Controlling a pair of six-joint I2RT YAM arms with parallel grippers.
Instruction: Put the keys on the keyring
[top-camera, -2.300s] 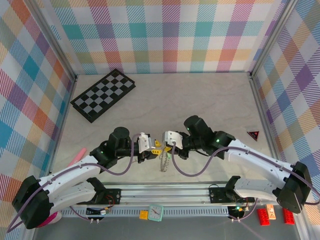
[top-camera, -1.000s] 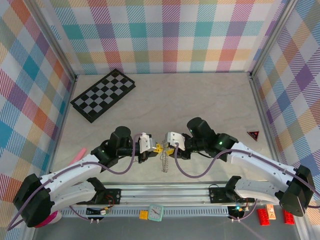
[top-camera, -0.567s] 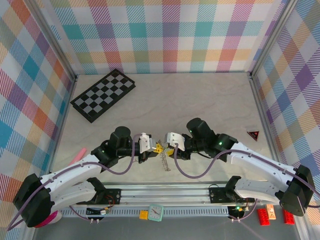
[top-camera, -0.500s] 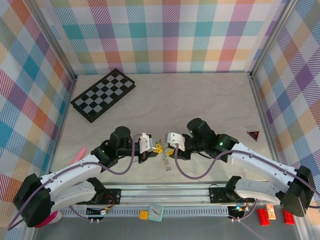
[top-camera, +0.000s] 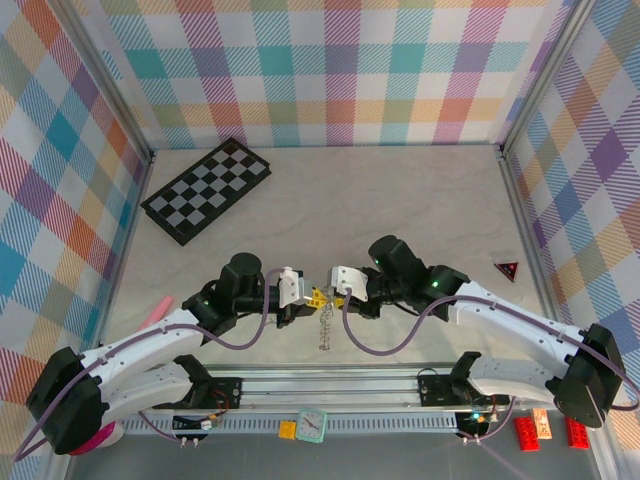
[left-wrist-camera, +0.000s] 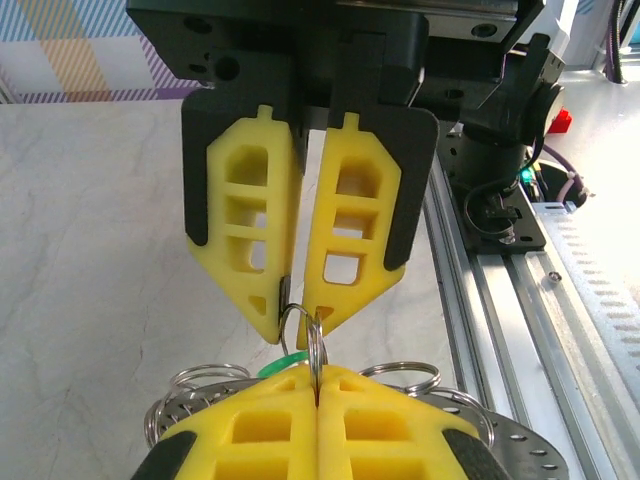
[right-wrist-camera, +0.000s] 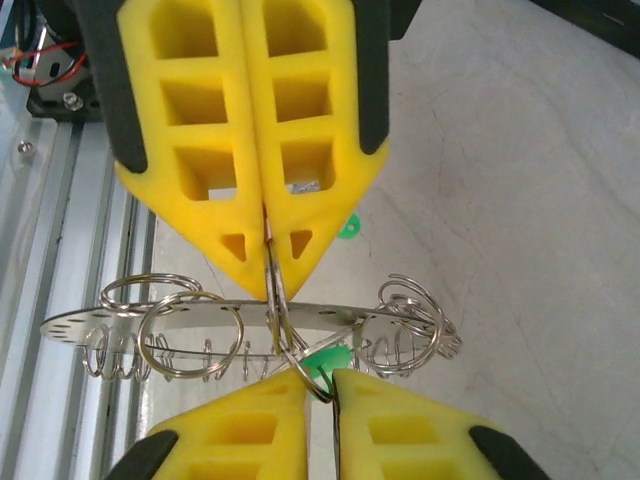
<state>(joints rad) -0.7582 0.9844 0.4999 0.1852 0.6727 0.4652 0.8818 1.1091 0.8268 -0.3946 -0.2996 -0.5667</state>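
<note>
Both grippers meet tip to tip well above the table, just in front of the rail. My left gripper (top-camera: 310, 297) (left-wrist-camera: 316, 372) is shut on a small split ring of the keyring (top-camera: 325, 328). The keyring is a flat perforated grey disc (right-wrist-camera: 200, 318) (left-wrist-camera: 185, 412) hung with several wire loops, and it dangles below the fingers. My right gripper (top-camera: 332, 292) (right-wrist-camera: 320, 388) faces it with jaws nearly together, closing on a thin wire loop that carries a key's mint-green head (right-wrist-camera: 330, 360). Another green piece (right-wrist-camera: 347, 228) lies on the table beyond. The key blades are hidden.
A chessboard (top-camera: 207, 188) lies at the far left and a red triangle (top-camera: 508, 269) by the right wall. A pink object (top-camera: 153, 312) rests near the left arm. The metal rail (top-camera: 340, 385) runs along the near edge, with a small clock (top-camera: 312, 425) and red bricks (top-camera: 525, 432) in front.
My right gripper's jaws have opened a little around the wire loop. The hanging keyring has swung from a tilt to straight down. The left gripper has shut in place.
</note>
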